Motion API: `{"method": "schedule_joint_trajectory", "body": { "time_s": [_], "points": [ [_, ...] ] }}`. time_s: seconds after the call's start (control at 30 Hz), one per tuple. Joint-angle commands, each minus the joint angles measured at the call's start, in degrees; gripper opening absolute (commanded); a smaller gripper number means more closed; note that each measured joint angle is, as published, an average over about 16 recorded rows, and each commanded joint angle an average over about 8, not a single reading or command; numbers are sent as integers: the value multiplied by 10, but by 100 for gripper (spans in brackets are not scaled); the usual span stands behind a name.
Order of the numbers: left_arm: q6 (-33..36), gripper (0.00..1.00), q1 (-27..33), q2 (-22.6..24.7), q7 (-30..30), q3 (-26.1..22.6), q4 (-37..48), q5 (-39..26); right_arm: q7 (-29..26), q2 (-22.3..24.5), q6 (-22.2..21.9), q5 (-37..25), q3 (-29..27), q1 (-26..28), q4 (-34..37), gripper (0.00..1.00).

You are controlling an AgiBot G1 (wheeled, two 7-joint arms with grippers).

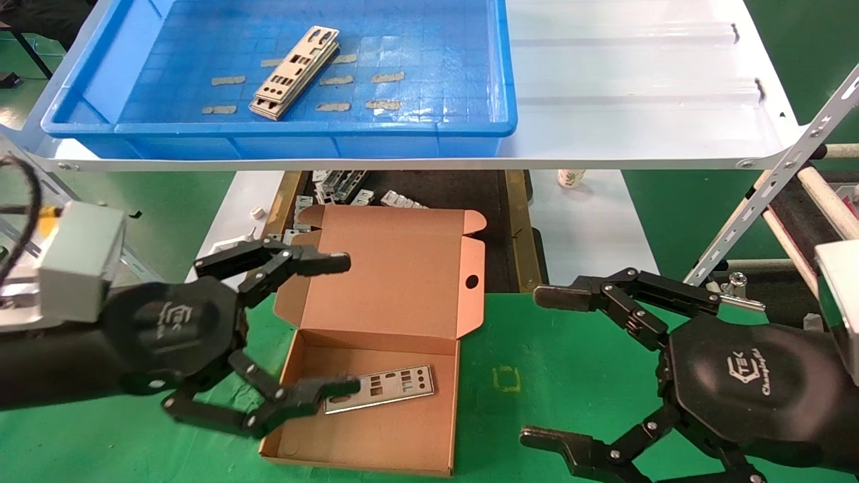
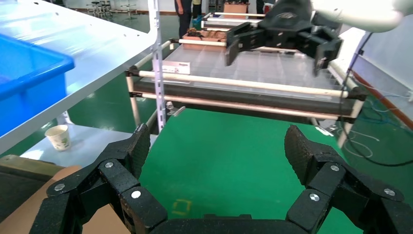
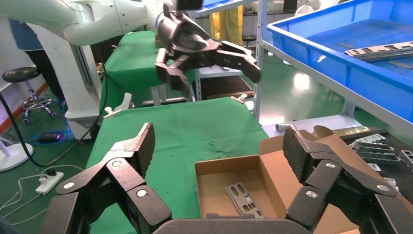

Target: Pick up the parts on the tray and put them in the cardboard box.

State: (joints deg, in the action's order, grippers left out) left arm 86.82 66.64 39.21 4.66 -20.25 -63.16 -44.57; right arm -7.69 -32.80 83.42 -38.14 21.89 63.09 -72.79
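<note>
A small stack of silver-grey punched parts (image 1: 295,72) lies in the blue tray (image 1: 100,74) on the white shelf; its edge shows as parts (image 3: 382,48) in the right wrist view. One more part (image 1: 386,386) lies flat inside the open cardboard box (image 1: 402,282), also seen as part (image 3: 243,199) in box (image 3: 216,195). My left gripper (image 1: 345,322) hovers open at the box's left side, holding nothing. My right gripper (image 1: 547,365) hangs open over the green mat, right of the box. Each wrist view shows the other gripper far off.
Chunky grey brackets (image 1: 339,188) lie on the dark surface behind the box's lid. A paper cup (image 1: 570,178) stands under the shelf (image 1: 637,80). A slotted metal strut (image 1: 772,194) and roller rails (image 1: 829,201) run at the right. A yellow square (image 1: 507,379) marks the mat.
</note>
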Motion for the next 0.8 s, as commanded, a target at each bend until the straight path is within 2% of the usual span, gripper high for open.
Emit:
{"method": "schedule_joint_trajectory", "body": {
  "time_s": [0.03,0.4,0.8],
  "points": [
    [-2,100,-11,-9,13,9,-22,6,0,0,0,0,0,0,0,100],
    [-12,100,-56,-46,64,46,-115,30,0,0,0,0,0,0,0,100],
    [-13,100,-55,-45,63,46,-112,31,0,0,0,0,0,0,0,100]
  ]
}}
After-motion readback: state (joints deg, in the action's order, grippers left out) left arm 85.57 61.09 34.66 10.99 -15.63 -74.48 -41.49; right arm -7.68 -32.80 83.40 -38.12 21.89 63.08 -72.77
